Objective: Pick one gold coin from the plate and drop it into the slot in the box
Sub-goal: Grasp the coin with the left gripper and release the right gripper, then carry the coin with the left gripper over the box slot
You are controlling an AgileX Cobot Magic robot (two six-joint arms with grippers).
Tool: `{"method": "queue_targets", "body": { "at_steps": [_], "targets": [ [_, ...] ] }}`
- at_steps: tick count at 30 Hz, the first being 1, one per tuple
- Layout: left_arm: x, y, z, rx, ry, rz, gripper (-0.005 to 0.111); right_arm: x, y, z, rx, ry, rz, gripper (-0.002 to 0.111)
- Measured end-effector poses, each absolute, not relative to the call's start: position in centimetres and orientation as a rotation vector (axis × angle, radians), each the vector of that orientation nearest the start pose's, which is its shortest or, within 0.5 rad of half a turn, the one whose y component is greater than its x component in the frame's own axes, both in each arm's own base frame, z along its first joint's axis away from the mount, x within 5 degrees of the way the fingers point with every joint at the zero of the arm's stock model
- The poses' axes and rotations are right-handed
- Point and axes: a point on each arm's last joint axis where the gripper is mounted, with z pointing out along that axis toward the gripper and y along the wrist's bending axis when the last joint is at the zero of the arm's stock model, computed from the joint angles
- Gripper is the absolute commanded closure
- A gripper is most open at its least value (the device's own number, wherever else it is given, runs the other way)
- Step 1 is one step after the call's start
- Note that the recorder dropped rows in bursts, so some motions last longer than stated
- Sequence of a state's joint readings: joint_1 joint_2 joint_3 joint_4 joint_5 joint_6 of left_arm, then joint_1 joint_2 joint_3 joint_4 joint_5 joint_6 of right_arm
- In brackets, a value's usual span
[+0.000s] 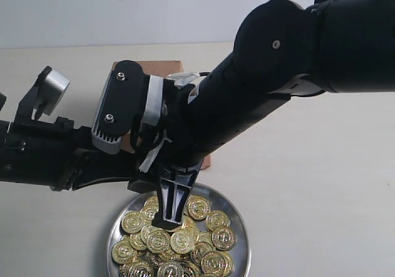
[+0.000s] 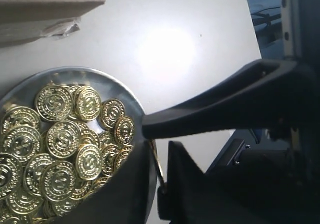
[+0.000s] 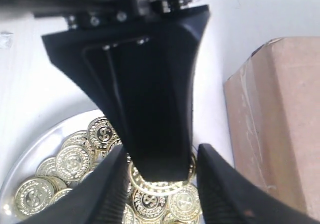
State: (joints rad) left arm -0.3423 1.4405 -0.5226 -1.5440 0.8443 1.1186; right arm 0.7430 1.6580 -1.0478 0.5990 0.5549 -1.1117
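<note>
Pick step: right claw looks clamped on one coin (image 2: 156,156), edge-on, over the plate (image 1: 244,234), left claw closing around it; next needs a clean lift, then a carry far to the box (image 1: 148,67), slot hidden.

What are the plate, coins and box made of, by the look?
Plate: polished silvery metal, going by its mirror-like reflections. Coins: shiny gold-coloured with embossed faces; solid metal or foil, can't tell. Box: matte brown cardboard, dull with creased edges.
</note>
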Motion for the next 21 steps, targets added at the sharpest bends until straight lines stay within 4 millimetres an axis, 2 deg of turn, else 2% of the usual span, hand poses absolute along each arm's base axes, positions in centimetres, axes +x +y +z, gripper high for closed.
{"method": "queue_targets", "body": {
  "at_steps": [3,6,8,9,12,14,16,19,21],
  "targets": [
    [19.1,-14.0,19.1,0.312,2.471,-1.352,0.107,23.1,24.9,22.2,-1.666,1.942,0.446,0.081],
    [19.2,-13.9,19.1,0.293,2.469,-1.345,0.107,23.2,24.9,22.2,-1.662,1.937,0.437,0.079],
    [19.2,-14.0,19.1,0.293,2.47,-1.348,0.107,23.2,24.9,22.2,-1.665,1.936,0.438,0.07],
    [19.2,-14.0,19.1,0.292,2.471,-1.348,0.107,23.2,24.9,22.2,-1.665,1.936,0.438,0.061],
    [19.2,-14.0,19.2,0.291,2.463,-1.358,0.107,23.2,24.9,22.2,-1.665,1.936,0.438,0.042],
    [19.1,-14.1,19.2,0.297,2.459,-1.373,0.107,23.2,24.9,22.2,-1.656,1.948,0.444,0.037],
    [19.1,-14.1,19.2,0.302,2.461,-1.371,0.107,23.2,24.6,22.4,-1.643,1.968,0.419,0.036],
    [19.3,-14.0,19.1,0.316,2.466,-1.335,0.107,23.1,23.5,24.0,-1.598,1.989,0.308,0.038],
    [19.7,-13.9,19.2,0.315,2.462,-1.294,0.107,22.8,23.0,24.9,-1.565,2.014,0.301,0.048]
  ]
}}
